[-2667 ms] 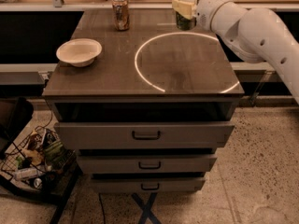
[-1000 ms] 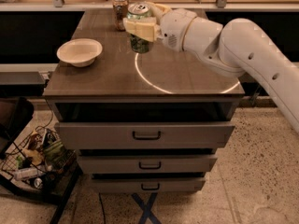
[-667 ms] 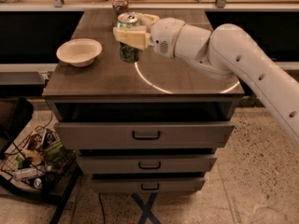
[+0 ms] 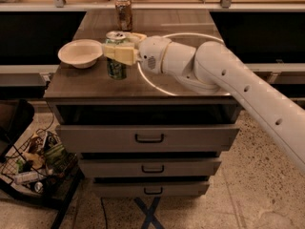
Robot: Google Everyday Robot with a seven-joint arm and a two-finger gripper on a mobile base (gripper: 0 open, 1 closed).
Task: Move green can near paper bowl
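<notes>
Green can [image 4: 116, 69], silver-topped, gripped by hand [image 4: 117, 46] beside paper bowl [image 4: 80, 53].

No legible text: green can [image 4: 116, 68] label shows only a green/white pattern, brown can [image 4: 124, 13] at desk [image 4: 95, 84] rear unreadable. claw [image 4: 117, 45] clamped on green can, just beside paper bowl [image 4: 80, 53]

Brownish can [image 4: 124, 12] at table [image 4: 78, 81] rear, three drawers [image 4: 190, 138], perhaps cluttered basket [image 4: 33, 168]
</notes>
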